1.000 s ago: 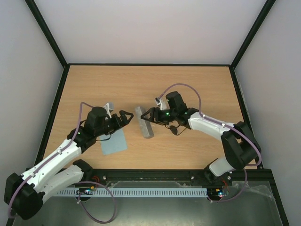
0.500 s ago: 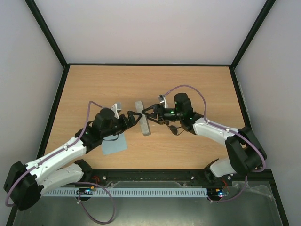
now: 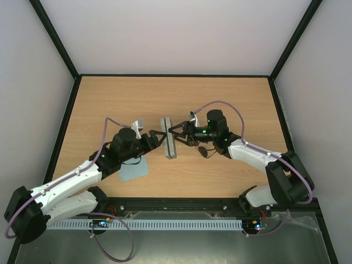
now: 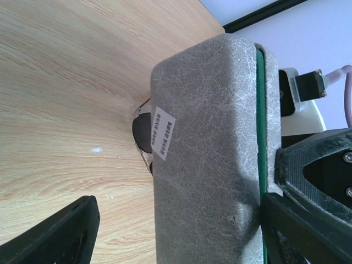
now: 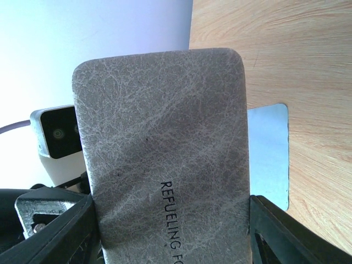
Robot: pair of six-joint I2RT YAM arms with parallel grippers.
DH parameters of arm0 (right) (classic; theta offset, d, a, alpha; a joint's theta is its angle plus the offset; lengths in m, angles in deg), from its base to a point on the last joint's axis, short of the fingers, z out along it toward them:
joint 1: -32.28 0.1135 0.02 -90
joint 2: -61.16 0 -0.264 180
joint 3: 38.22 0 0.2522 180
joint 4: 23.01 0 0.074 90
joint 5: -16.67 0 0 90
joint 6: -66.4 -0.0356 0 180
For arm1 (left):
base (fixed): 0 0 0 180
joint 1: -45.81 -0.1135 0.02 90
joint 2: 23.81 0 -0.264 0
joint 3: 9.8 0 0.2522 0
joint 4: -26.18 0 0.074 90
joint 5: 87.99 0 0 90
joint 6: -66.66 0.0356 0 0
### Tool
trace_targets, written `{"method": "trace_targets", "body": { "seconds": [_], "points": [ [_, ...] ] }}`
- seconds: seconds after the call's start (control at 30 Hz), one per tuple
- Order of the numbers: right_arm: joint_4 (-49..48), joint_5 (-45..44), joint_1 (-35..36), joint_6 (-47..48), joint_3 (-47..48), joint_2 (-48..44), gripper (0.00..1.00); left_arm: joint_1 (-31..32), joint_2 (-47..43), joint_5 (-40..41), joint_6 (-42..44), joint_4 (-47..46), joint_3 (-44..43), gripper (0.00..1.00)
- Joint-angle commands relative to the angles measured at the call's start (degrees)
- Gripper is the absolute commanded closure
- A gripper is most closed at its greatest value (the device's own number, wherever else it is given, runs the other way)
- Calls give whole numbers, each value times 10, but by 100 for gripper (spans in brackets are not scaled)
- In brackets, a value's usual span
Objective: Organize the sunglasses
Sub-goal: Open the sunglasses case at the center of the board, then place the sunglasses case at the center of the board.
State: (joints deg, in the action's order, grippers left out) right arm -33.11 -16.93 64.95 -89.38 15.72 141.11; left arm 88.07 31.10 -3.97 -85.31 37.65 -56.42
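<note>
The sunglasses are seen lying on the desk a little toward the right edge and the near edge from its middle, just beside the right arm and apart from the grey case, which stands on its long edge to their left. In the left wrist view one dark lens is glimpsed past the case. The light blue cloth lies flat nearer the near-left corner. The left claw is spread wide about the case; a clear gap is left on the desk side, so nothing is gripped by it. The right claw is likewise spread wide, with the case's broad face filling the space between its fingers; whether the edges are actually pinched cannot be told. The sunglasses are judged to be very light and easily nudged across the smooth wood, so a glancing touch would probably slide them instead of lifting them. The wire frame is expected to be springy but easily bent, the temple arms to swing on their hinges, and the lenses to be slick and prone to scratches and smears. Hold is therefore best taken across the bridge or at a hinge corner of the frame, where the wire is stiffest, with a gentle closing force. The lenses and the slim ends of the temple arms are better avoided, since the pair would be expected to twist or slip out there.
</note>
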Motion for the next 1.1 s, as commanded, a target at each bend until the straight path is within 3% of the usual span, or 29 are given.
{"method": "trace_targets", "body": {
  "seconds": [0.0, 0.47, 0.67, 0.87, 1.07],
  "points": [
    [-91, 40, -17, -28, 5, -47, 51, -1, 18, 44, 6, 75, 11, 19],
    [-74, 49, -36, -11, -19, -49, 52, -45, 6, 51, 28, 119, 5, 18],
    [-27, 29, -37, 36, -10, -28, 52, -61, -40, 78, 46, 186, -27, 11],
    [54, 2, -37, 113, 69, 74, 51, -103, -73, 81, 79, 248, -68, 8],
    [58, -2, -36, 124, 176, 234, 49, -144, -97, 49, 89, 261, -58, 8]
  ]
}}
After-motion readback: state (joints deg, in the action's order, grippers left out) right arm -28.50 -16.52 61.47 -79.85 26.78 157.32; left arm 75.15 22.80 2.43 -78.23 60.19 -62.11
